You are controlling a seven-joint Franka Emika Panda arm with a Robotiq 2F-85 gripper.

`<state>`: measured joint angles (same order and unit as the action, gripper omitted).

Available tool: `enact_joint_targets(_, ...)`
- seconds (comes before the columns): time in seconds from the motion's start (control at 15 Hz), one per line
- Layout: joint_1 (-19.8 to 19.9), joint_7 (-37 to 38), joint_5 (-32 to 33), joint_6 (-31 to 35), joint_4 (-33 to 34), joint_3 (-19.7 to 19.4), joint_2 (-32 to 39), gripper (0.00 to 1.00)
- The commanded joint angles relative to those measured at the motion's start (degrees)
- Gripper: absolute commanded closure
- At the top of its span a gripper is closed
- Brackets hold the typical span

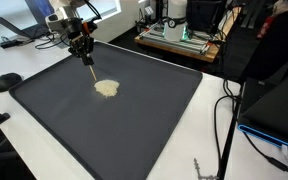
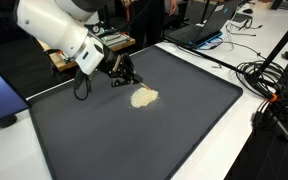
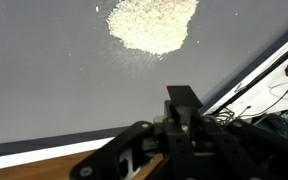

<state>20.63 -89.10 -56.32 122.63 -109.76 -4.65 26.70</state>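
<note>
Gripping a thin stick (image 1: 89, 72), the closed tool (image 1: 84, 56) hangs beside a pale grain pile (image 1: 106, 88) on the mat (image 1: 134, 130).

Dark mat (image 1: 134, 130) spread before me, white table (image 1: 212, 135) around it — black computer mouse by one corner, cables (image 2: 269, 78) along an edge, laptop (image 2: 199, 30) beyond.

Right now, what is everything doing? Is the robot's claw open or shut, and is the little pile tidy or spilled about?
gripper: shut on the thin stick, above the mat.
thin stick: held, tilted, lower tip close to the pile; whether it touches, I cannot tell.
pile of pale grains: heaped in one patch, a few loose grains round its edge.
dark mat: lying flat on the white table.
</note>
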Motion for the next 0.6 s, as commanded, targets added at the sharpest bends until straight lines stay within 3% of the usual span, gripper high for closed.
enact_joint_targets(0.0,-4.99,3.67,-0.16,8.12,-8.65,-0.91,-8.78,0.97)
enact_joint_targets(0.33,-10.79,14.19,6.16,18.38,-13.55,-0.78,-15.28,0.97)
enact_joint_targets(0.53,-12.85,23.74,14.97,21.67,-14.72,-0.77,-17.49,0.97)
